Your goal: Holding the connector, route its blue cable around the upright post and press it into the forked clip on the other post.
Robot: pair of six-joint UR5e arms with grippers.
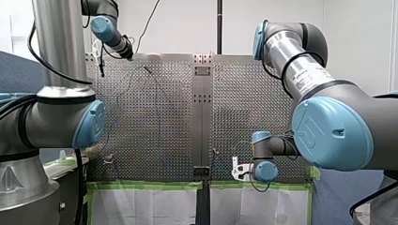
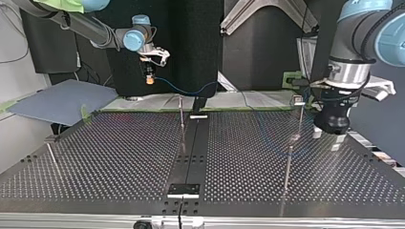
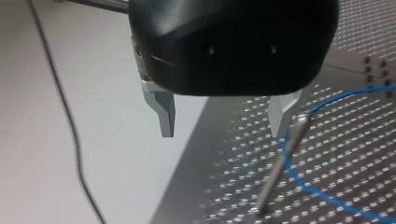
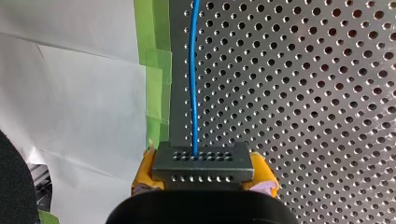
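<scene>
Right gripper (image 2: 150, 76): held off the table's far edge as the top view has it, raised clear of the perforated table (image 2: 119, 157). Its yellow pads (image 4: 142, 175) are clamped on either side of a dark connector (image 4: 203, 161), a firm hold with no slack visible. The blue cable (image 4: 193, 79) leaves the middle of the connector's face and runs straight ahead over the table, just inside the strip of green tape (image 4: 154, 70) along its edge. In the top view the cable sags from the connector and rises again towards the middle. Left gripper (image 3: 224, 122): black body, metal fingers (image 3: 164, 112) spread wide with nothing between them. It hangs high above the table at the top view's right. A thin upright post (image 3: 280, 163) stands just beside one finger, and the cable bends at the top of this post, then curves away across the table. Another slim post (image 2: 181, 117) stands near the table's middle. I cannot make out which post carries the forked clip.
</scene>
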